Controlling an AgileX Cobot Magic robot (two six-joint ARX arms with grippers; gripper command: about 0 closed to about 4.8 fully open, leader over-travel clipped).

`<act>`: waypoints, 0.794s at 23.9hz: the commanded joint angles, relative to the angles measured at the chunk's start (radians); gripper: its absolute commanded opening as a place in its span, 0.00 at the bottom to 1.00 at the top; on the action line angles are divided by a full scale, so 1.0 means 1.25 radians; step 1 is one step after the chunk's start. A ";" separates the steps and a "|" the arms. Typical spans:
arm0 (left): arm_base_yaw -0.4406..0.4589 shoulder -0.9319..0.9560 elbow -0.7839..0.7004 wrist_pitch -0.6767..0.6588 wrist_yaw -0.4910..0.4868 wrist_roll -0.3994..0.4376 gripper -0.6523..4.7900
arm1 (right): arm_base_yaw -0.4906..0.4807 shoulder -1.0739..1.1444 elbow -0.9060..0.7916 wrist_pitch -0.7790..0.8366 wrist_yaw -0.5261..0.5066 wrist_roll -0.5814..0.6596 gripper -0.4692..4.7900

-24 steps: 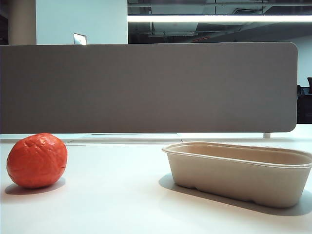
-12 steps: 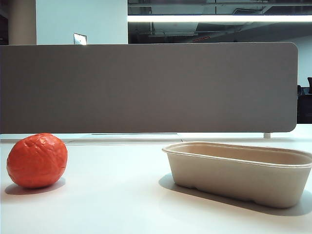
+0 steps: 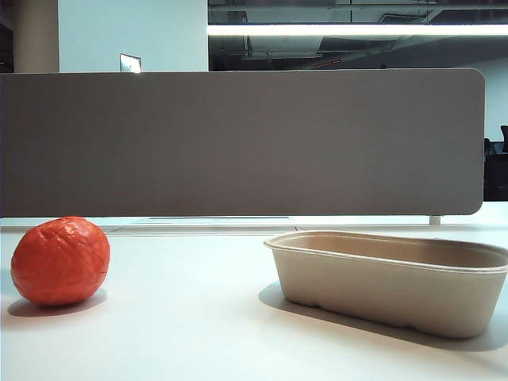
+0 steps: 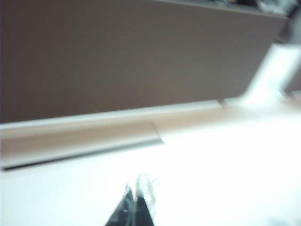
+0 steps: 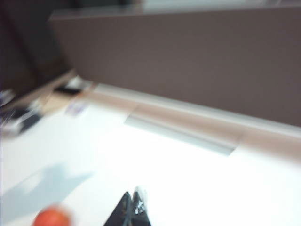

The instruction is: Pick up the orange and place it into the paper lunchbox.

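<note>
No text, label, brand, number or sign could be read anywhere in the views. The wrinkled red-orange orange (image 3: 61, 261), the beige moulded paper lunchbox (image 3: 389, 279) and the wide grey partition panel (image 3: 238, 143) behind the white table (image 3: 182, 333) all bore plain, unmarked surfaces. Both wrist views were too blurred for any lettering to be made out.

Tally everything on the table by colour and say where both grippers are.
Red-orange: 1, the orange, left side of the white table.
Beige-tan: 1, the paper lunchbox, right side, nothing in it.
Total: 2, plus some blurred dark and white things at the table's far left end.
Left gripper and right gripper: both shut, holding nothing, above the table, seen only in their wrist views.
</note>
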 commanded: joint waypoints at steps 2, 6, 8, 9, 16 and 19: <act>-0.051 0.031 0.007 -0.057 -0.003 0.040 0.11 | 0.175 -0.003 0.007 -0.123 0.068 -0.002 0.08; -0.049 0.029 0.007 -0.139 -0.004 0.039 0.12 | 0.331 -0.032 0.007 -0.283 0.140 -0.002 0.08; -0.049 0.030 0.007 -0.157 0.000 0.055 0.12 | 0.394 -0.052 0.007 -0.355 0.199 -0.002 0.08; -0.050 0.030 0.007 -0.162 0.003 0.063 0.12 | 0.410 -0.060 0.007 -0.379 0.214 -0.001 0.08; -0.050 0.032 0.005 -0.305 0.055 0.132 1.00 | 0.442 -0.126 0.007 -0.455 0.288 0.001 0.08; -0.050 0.038 0.000 -0.337 0.068 0.201 1.00 | 0.442 -0.125 0.007 -0.454 0.286 0.001 0.08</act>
